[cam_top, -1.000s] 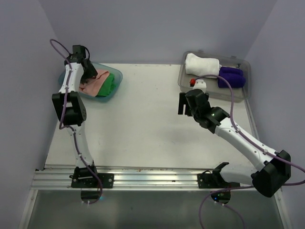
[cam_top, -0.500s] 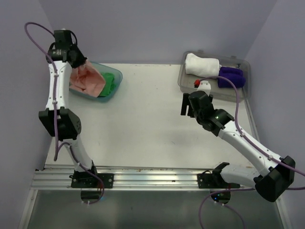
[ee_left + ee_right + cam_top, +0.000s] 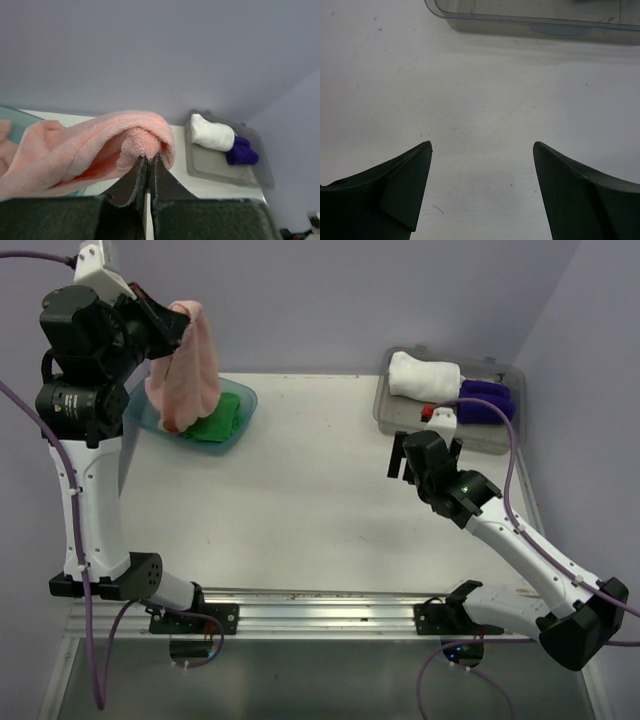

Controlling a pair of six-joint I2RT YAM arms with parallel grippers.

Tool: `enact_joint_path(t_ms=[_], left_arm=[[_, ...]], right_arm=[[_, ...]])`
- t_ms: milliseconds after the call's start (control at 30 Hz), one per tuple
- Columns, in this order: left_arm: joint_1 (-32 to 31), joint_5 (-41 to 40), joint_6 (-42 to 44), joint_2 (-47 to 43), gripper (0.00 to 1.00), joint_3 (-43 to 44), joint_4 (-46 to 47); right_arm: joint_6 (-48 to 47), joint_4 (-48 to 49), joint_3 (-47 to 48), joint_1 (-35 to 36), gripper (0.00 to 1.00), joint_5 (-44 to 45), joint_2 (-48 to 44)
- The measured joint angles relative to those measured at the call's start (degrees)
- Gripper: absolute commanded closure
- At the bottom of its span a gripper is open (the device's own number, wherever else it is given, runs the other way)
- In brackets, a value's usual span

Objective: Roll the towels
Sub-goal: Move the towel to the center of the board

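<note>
Up since a sec ago: left gripper (image 3: 178,322) has risen to upper left of top view, pinching pink towel (image 3: 186,370), which hangs down across teal tub (image 3: 247,400) (touching it or not, can't tell). Green towel (image 3: 215,425) lies in tub. Upper right, grey tray (image 3: 500,440) holds rolled white towel (image 3: 424,375) and purple towel (image 3: 487,400), touching. Right gripper (image 3: 404,455) hovers just beside tray, over table (image 3: 300,510).

Left wrist: jaws pressed onto pink fold; tray w/ both rolls at right.

Right wrist: fingers spread wide, table showing between; tray edge along top.
</note>
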Motion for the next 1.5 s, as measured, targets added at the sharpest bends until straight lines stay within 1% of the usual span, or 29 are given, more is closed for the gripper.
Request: enact_joint_path(t_ms=[167, 400, 533, 600, 700, 733, 767, 800, 833, 900, 933, 967, 1033, 1100, 1133, 1200, 1267, 1300, 1367, 1433, 1500], left_arm=[[-6.5, 5.5, -0.1, -0.7, 1.0, -3.5, 0.7], [-12.4, 10.4, -0.2, -1.8, 1.0, -11.4, 3.5], [-16.0, 12.3, -1.3, -5.2, 1.0, -22.6, 9.2], [-20.4, 12.5, -2.4, -6.0, 1.0, -29.6, 13.2], [-30.0, 12.5, -4.5, -3.3, 1.0, -38.4, 18.4], [-33.0, 12.5, -5.1, -1.4, 0.92, -40.6, 19.4], [-35.7, 12.5, -5.4, 1.0, 0.82, -42.2, 19.9], [-37.9, 12.5, -5.6, 3.5, 0.59, -43.3, 20.0], [-39.5, 12.5, -5.6, 5.9, 0.43, -44.2, 19.7], [-41.2, 11.9, -5.5, 9.1, 0.16, -44.5, 17.9], [-41.5, 10.8, -5.4, 9.8, 0.15, -44.5, 17.0], [-41.4, 9.6, -5.5, 9.9, 0.15, -44.5, 15.9], [-40.3, 7.6, -5.0, 8.7, 0.19, -44.0, 14.4], [-37.6, 6.5, -4.7, 6.4, 0.23, -43.9, 13.7], [-35.6, 6.0, -4.7, 5.2, 0.24, -43.9, 13.5], [-29.3, 4.7, -4.6, 2.3, 0.24, -44.6, 13.0], [-21.6, 2.6, -4.7, -0.4, 0.21, -46.4, 12.9], [-17.8, 1.3, -4.7, -1.4, 0.18, -47.6, 12.7], [-11.9, -1.5, -4.7, -2.3, 0.16, -50.0, 11.8], [-8.8, -4.0, -4.7, -2.4, 0.15, -52.7, 11.7], [-7.3, -5.2, -4.8, -2.2, 0.14, -56.7, 11.9]], right_arm=[[1.9, -1.9, 0.0, -2.6, 0.13, -0.4, -0.5], [6.6, -3.2, 0.0, -15.9, 0.13, -6.8, -2.5], [9.6, -4.1, -0.3, -20.5, 0.13, -10.6, -2.6], [10.7, -4.5, -0.8, -21.9, 0.13, -12.5, -2.4], [11.7, -5.0, -1.6, -23.3, 0.13, -14.2, -2.2], [11.9, -5.2, -1.7, -23.7, 0.13, -14.5, -2.2], [12.1, -5.4, -1.8, -24.0, 0.13, -14.9, -2.2], [12.1, -5.5, -1.9, -24.4, 0.13, -15.2, -2.2], [12.1, -5.5, -1.9, -24.6, 0.13, -15.5, -2.2], [12.0, -5.6, -1.9, -25.0, 0.13, -15.5, -2.2], [12.0, -5.6, -1.9, -25.1, 0.13, -15.5, -2.2], [11.9, -5.5, -1.9, -25.1, 0.13, -15.6, -2.2], [11.4, -5.2, -2.3, -25.1, 0.13, -16.3, -2.3], [10.1, -4.4, -2.9, -25.1, 0.13, -17.9, -2.3], [9.6, -3.9, -3.3, -25.1, 0.13, -19.1, -2.4], [8.0, -2.3, -4.3, -25.0, 0.13, -21.7, -2.3], [6.4, -1.5, -5.0, -23.6, 0.13, -23.4, -1.7], [5.6, -1.2, -5.0, -22.3, 0.12, -23.7, -0.6], [4.2, -0.1, -4.9, -18.3, 0.12, -24.0, 2.6], [3.3, 0.8, -4.9, -14.7, 0.12, -24.9, 7.4], [3.0, 1.6, -4.9, -12.7, 0.12, -26.3, 12.1]])
